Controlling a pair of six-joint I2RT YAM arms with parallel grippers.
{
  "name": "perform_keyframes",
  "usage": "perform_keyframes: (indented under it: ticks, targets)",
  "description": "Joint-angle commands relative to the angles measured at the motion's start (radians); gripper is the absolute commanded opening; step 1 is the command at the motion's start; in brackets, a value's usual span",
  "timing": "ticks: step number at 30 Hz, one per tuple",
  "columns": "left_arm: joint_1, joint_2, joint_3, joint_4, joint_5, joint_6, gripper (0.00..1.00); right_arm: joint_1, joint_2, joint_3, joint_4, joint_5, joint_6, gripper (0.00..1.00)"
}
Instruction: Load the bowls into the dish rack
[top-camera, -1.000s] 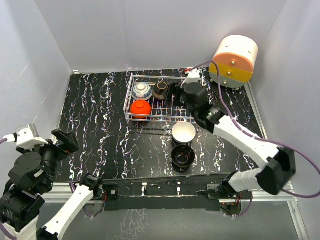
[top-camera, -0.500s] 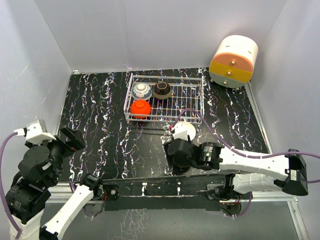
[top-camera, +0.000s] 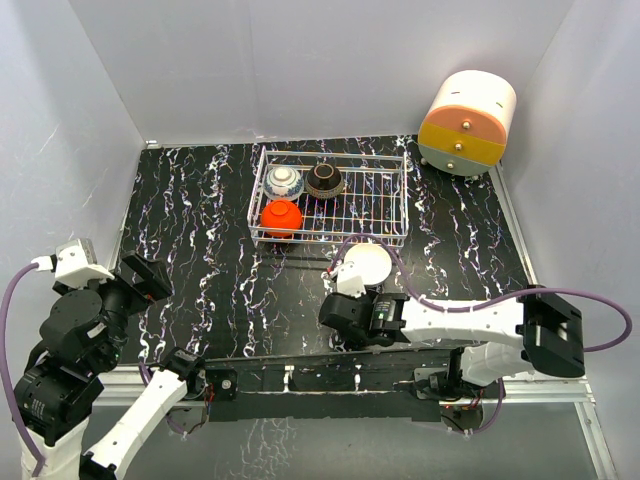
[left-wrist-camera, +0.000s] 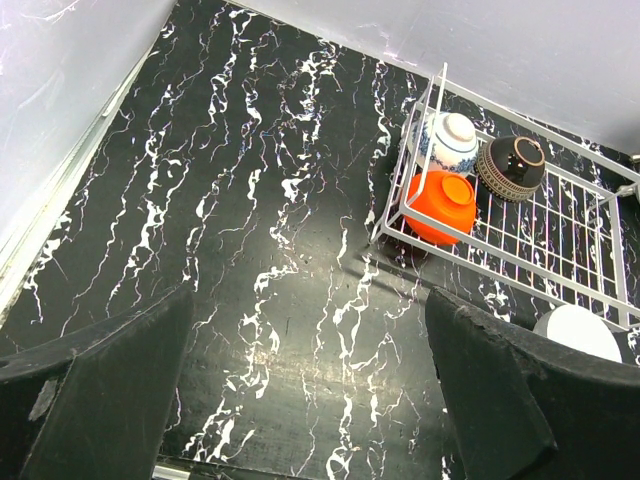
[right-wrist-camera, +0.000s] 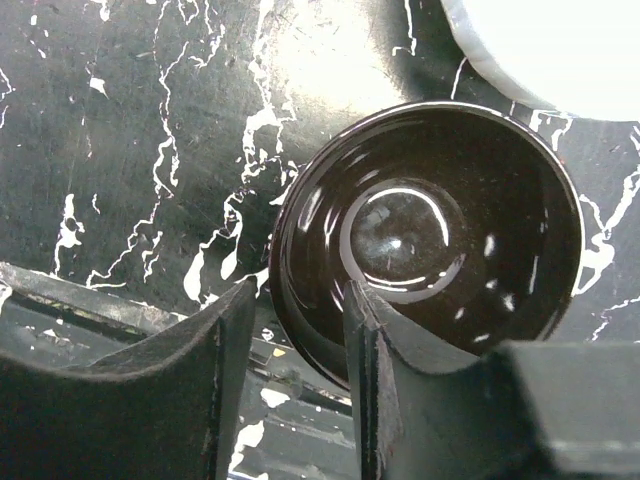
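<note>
The white wire dish rack (top-camera: 385, 190) stands at the back middle and holds three bowls upside down: blue-and-white (top-camera: 284, 181), brown-tan (top-camera: 325, 180) and red (top-camera: 281, 216). The white bowl (top-camera: 370, 262) stands upright in front of the rack. The glossy black bowl (right-wrist-camera: 430, 230) stands upright near the table's front edge, mostly hidden under my right arm in the top view. My right gripper (right-wrist-camera: 300, 320) is closing and straddles its near rim, one finger inside and one outside. My left gripper (left-wrist-camera: 310, 370) is open and empty above the left of the table.
A cream-and-orange round drawer unit (top-camera: 467, 122) stands at the back right corner. Grey walls close in the table on three sides. The rack (left-wrist-camera: 570, 220), the three bowls in it and the white bowl (left-wrist-camera: 580, 330) also show in the left wrist view.
My right arm has swung from the back right of the rack down to the black bowl at the front edge. My left arm has shifted slightly.
</note>
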Motion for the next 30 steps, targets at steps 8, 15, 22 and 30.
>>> perform_keyframes:
  ticks: [8,15,22,30]
  targets:
    - [-0.006,-0.007,-0.001,-0.007,-0.007,-0.002,0.97,-0.009,0.035,-0.049,0.134,0.005,0.016,0.27]
    - [-0.006,-0.011,0.004,-0.022,-0.014,-0.003,0.97,-0.009,0.012,-0.038,0.140,-0.020,0.023,0.08]
    - [-0.006,-0.015,0.019,-0.032,-0.023,-0.002,0.97,-0.009,-0.172,0.043,0.241,-0.170,-0.049,0.08]
    - [-0.006,-0.015,0.033,-0.040,-0.023,-0.002,0.97,-0.049,-0.254,0.160,0.432,-0.340,-0.111,0.08]
